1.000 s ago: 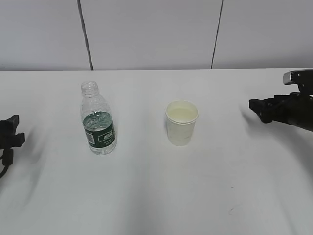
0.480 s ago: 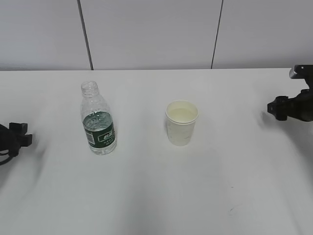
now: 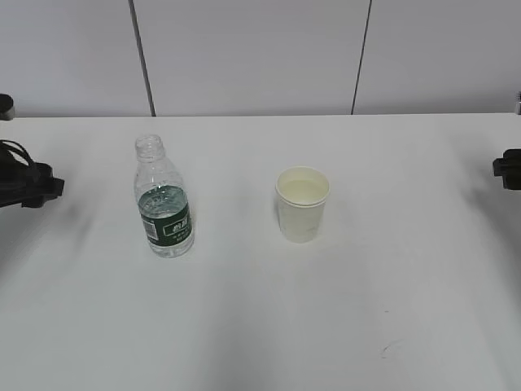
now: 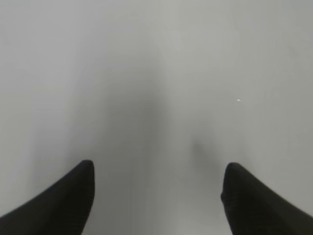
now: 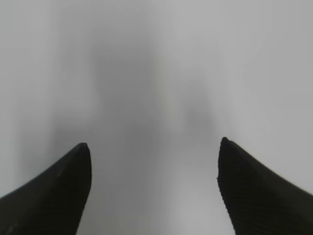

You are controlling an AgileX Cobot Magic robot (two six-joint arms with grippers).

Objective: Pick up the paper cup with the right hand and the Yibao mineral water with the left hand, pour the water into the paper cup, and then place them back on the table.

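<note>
Yibao mineral water & paper cup: upright mid-bench, apart. Left end effector, right end effector: jaws apart, empty, well clear at edges.

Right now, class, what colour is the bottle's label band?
Dark green with white print on the Yibao mineral water, clearest in the exterior view.

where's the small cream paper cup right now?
In the exterior view, the small cream-white paper cup stands upright on the white table, just right of centre, apart from the clear ribbed plastic bottle with the green label on its left.
</note>
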